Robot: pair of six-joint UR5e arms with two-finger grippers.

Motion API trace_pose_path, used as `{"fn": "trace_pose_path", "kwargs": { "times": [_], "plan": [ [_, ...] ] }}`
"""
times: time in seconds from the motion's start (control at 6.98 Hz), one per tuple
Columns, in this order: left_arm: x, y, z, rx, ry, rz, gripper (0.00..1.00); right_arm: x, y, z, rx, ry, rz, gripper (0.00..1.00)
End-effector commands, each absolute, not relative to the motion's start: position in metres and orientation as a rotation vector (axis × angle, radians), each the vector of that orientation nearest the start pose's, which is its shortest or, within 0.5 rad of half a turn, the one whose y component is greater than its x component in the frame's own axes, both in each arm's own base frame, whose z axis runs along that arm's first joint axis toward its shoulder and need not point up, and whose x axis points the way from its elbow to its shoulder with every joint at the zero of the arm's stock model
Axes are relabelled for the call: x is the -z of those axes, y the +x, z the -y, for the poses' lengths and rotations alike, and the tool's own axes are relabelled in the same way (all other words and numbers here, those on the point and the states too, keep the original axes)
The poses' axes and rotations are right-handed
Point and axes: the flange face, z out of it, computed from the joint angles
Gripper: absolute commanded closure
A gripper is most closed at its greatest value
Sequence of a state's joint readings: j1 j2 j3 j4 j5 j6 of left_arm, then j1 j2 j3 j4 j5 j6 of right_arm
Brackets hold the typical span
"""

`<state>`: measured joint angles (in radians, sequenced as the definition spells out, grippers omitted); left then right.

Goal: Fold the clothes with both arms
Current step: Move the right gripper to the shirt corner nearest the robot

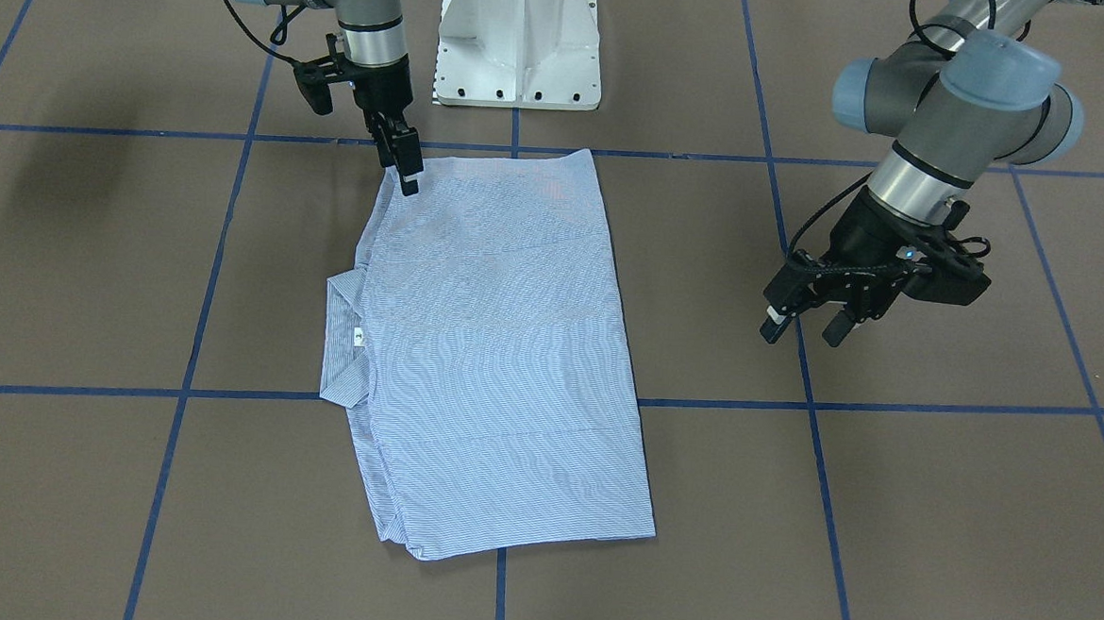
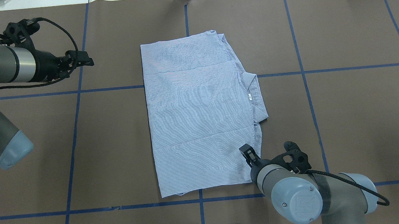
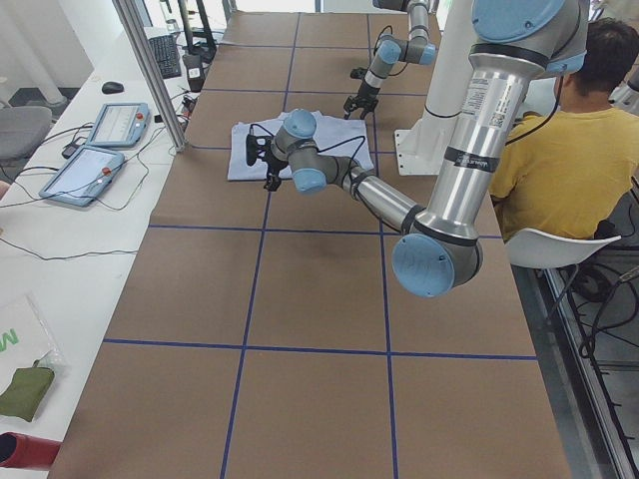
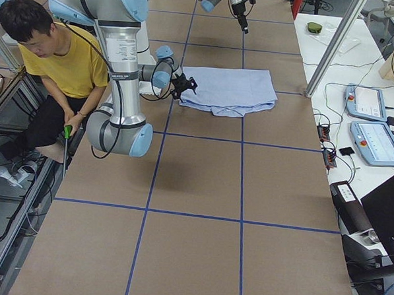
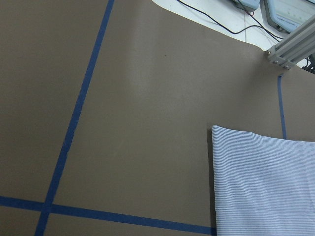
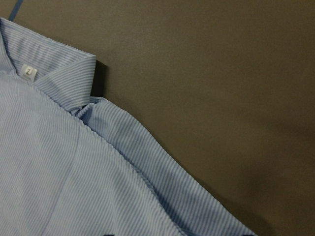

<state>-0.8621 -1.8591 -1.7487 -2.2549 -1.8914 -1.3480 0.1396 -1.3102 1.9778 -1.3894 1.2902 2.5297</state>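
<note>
The shirt (image 2: 200,119) lies flat mid-bench as a folded rectangle. Its collar (image 2: 256,96) pokes out at 3 o'clock in the overhead view.

Your right end effector (image 1: 410,175) is down on the shirt's 5 o'clock corner. Its fingers look close together, but you cannot tell from these views whether they pinch cloth. Your left end effector (image 1: 804,328) hangs well off at 10 o'clock, fingers spread wide and holding nothing.

Expect the shirt to be light, limp and layered. The plies will likely slide apart, so take corners and pinch through every layer. The 7 and 11 o'clock corners look the cleanest for the left end effector.

Bare bench (image 2: 347,113) shows on all sides of the shirt, widest toward 3 and 9 o'clock. The white base (image 1: 519,44) stands near the 6 o'clock edge, so a fold along the 6–12 line has less room there.
</note>
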Motion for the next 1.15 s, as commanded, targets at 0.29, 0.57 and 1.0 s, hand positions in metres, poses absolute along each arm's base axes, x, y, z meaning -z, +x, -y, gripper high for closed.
{"fn": "trace_pose_path", "kwargs": {
  "times": [0.29, 0.57, 1.0],
  "plan": [
    [-0.3377, 0.3104, 0.5187, 0.393, 0.342, -1.139, 0.0, -0.3211, -0.5337, 0.2237, -1.129, -0.113, 0.924, 0.1],
    [-0.3377, 0.3104, 0.5187, 0.393, 0.342, -1.139, 0.0, -0.3184, -0.5365, 0.2205, -1.123, -0.118, 0.927, 0.23],
    [-0.3379, 0.3104, 0.5187, 0.394, 0.34, -1.138, 0.0, -0.3196, -0.5356, 0.2189, -1.167, -0.142, 0.927, 1.0]
  ]
}}
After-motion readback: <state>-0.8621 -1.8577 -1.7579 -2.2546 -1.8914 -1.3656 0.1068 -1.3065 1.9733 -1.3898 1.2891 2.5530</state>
